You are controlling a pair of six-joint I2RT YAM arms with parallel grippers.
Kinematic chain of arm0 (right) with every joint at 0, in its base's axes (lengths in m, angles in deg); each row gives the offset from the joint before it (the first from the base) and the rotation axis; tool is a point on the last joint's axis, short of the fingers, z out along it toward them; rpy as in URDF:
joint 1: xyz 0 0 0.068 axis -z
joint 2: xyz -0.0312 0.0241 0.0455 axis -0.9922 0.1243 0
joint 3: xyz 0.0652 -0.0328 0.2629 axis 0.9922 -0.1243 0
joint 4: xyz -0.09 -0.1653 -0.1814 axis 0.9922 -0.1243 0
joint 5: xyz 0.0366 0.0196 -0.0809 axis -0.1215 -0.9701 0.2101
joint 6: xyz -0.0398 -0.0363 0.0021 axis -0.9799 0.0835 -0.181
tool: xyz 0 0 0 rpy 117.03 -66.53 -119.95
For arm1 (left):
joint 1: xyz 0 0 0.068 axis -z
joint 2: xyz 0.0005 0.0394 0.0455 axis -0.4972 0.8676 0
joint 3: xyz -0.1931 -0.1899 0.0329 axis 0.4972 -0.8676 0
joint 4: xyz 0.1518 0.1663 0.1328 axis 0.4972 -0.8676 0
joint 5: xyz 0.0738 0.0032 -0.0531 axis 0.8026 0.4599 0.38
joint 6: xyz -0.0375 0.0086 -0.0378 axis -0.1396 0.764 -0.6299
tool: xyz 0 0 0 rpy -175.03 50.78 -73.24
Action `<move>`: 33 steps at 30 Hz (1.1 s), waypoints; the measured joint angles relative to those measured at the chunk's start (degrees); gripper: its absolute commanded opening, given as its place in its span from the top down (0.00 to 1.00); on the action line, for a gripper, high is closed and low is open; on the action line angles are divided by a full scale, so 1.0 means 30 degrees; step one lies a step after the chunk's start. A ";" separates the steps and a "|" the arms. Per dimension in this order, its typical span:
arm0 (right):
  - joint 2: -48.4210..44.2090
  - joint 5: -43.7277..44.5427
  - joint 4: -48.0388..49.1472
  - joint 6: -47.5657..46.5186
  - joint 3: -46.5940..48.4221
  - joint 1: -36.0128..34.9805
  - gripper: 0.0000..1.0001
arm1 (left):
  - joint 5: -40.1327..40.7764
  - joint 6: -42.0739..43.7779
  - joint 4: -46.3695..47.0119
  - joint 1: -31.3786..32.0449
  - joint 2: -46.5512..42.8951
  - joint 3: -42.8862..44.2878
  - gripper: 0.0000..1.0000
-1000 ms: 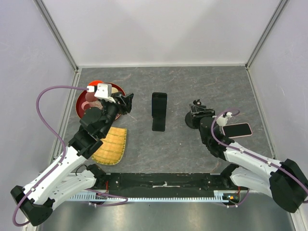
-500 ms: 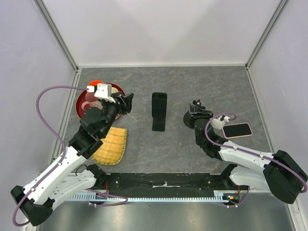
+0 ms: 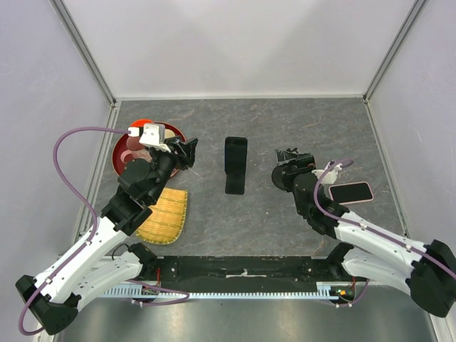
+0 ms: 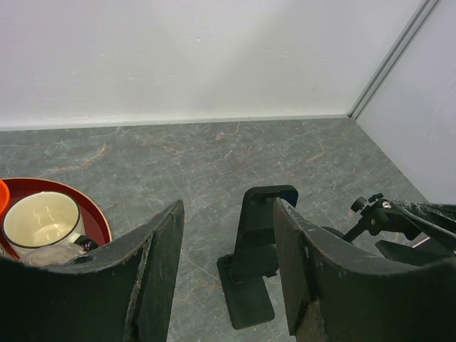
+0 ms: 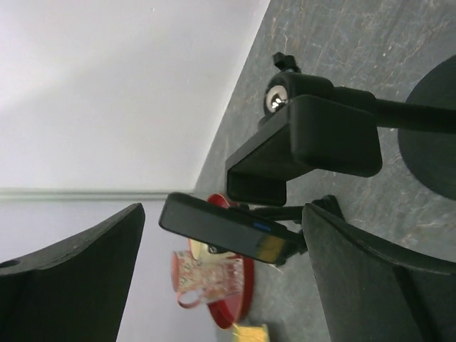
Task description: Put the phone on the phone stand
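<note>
Pink around its edge, the phone (image 3: 350, 192) lies flat on the grey table (image 3: 285, 125) at the right, dark screen up, just beside the right arm. We see the black stand (image 3: 236, 165) at the middle of the table, bare, well apart from the phone. Between the two sits a round-based mount (image 3: 283, 178), with the right gripper (image 3: 291, 158) over it. At the left, the left gripper (image 3: 189, 154) hangs beside a red tray (image 3: 121, 153), and a woven yellow mat (image 3: 165, 214) lies nearer the arm bases.

From the left wrist we look between two fingers (image 4: 160, 256) set apart at a moderate gap, with nothing in it. The stand (image 4: 256, 246) rises upright from its base on the table ahead. The tray (image 4: 96, 217) holds a cream cup (image 4: 39, 221) at the left, and part of the mount (image 4: 370, 217) shows at the right.

From the right wrist we find the fingers (image 5: 78, 274) spread wide, gripping nothing. The mount's clamp (image 5: 313, 139) and ball joint sit ahead of them, untouched as far as we can tell, with the stand (image 5: 221, 229) beyond. The phone does not show here.
</note>
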 measured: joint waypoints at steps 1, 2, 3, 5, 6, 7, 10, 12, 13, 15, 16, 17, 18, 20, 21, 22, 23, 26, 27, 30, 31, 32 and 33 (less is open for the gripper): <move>-0.0561 -0.0408 -0.0532 -0.0969 0.0000 0.0000 0.02 | 0.0000 0.0000 0.0000 0.0000 -0.0015 0.0000 0.41; -0.1020 -0.0670 -0.0852 -0.1734 -0.0022 0.0000 0.02 | 0.0000 0.0000 0.0000 0.0000 -0.0029 0.0000 0.41; -0.1661 -0.1020 -0.1362 -0.2849 -0.0073 0.0000 0.02 | 0.0000 -0.0007 -0.0007 0.0000 -0.0051 0.0000 0.41; -0.3300 -0.1457 -0.2331 -0.4998 -0.0597 -0.0015 0.02 | -0.0022 -0.0015 -0.0015 0.0000 -0.0073 0.0000 0.41; -0.4335 -0.1574 -0.3045 -0.5909 -0.1027 -0.0022 0.02 | -0.0073 -0.0029 -0.0036 0.0000 -0.0109 0.0000 0.41; -0.5515 -0.1596 -0.4080 -0.6798 -0.1523 -0.0029 0.02 | -0.0087 -0.0066 -0.0066 0.0000 -0.0160 0.0000 0.40; -0.9326 -0.1537 -0.7337 -0.8932 -0.2652 -0.0036 0.02 | -0.0095 -0.0146 -0.0080 0.0000 -0.0335 0.0000 0.40; -1.2065 -0.1020 -0.9661 -0.9857 -0.2856 -0.0029 0.02 | -0.0095 -0.0168 -0.0080 0.0000 -0.0437 0.0000 0.40; -1.3238 -0.0605 -1.0571 -1.0142 -0.2820 -0.0022 0.03 | -0.0124 -0.0189 -0.0080 0.0000 -0.0466 0.0007 0.40; -1.4426 0.0525 -1.2356 -1.0404 -0.2382 -0.0007 0.03 | -0.0291 -0.0284 -0.0080 0.0000 -0.0474 0.0036 0.40; -1.4345 0.1122 -1.3282 -1.0411 -0.1902 0.0007 0.03 | -0.0401 -0.0313 -0.0080 0.0000 -0.0466 0.0051 0.40; -1.3981 0.1676 -1.4214 -1.0316 -0.1297 0.0007 0.02 | -0.0452 -0.0357 -0.0095 0.0000 -0.0466 0.0066 0.40; -1.3304 0.2310 -1.5110 -1.0229 -0.0561 0.0007 0.02 | -0.0503 -0.0386 -0.0102 0.0000 -0.0466 0.0087 0.40; -1.1016 0.3716 -1.6881 -1.0076 0.1523 0.0036 0.02 | -0.0532 -0.0444 -0.0102 0.0000 -0.0452 0.0124 0.40; -0.9938 0.4233 -1.7537 -1.0040 0.2426 0.0168 0.02 | -0.0532 -0.0452 -0.0102 0.0000 -0.0430 0.0124 0.40; -0.8590 0.4728 -1.8112 -1.0054 0.3614 0.0386 0.02 | -0.0539 -0.0466 -0.0102 0.0000 -0.0415 0.0124 0.40; -0.7329 0.5100 -1.8513 -1.0127 0.4743 0.0765 0.02 | -0.0539 -0.0466 -0.0102 0.0000 -0.0393 0.0124 0.40; -0.4459 0.4881 -1.8775 -1.1140 0.7293 0.3147 0.02 | -0.0539 -0.0474 -0.0124 0.0000 -0.0379 0.0124 0.40; -0.4138 0.4714 -1.8688 -1.1409 0.7475 0.4248 0.02 | -0.0539 -0.0481 -0.0124 0.0000 -0.0379 0.0131 0.40; -0.3213 0.2018 -1.8287 -1.3107 0.7628 0.8597 0.02 | -0.0539 -0.0481 -0.0124 0.0000 -0.0386 0.0138 0.40; -0.2885 0.0954 -1.8170 -1.3580 0.7628 1.0040 0.02 | -0.0539 -0.0481 -0.0124 0.0000 -0.0386 0.0138 0.40; -0.2492 -0.0029 -1.8032 -1.3952 0.7628 1.1293 0.02 | -0.0539 -0.0481 -0.0124 0.0000 -0.0386 0.0138 0.40; -0.2142 -0.0678 -1.7945 -1.4229 0.7628 1.2298 0.02 | -0.0539 -0.0481 -0.0124 0.0000 -0.0386 0.0138 0.40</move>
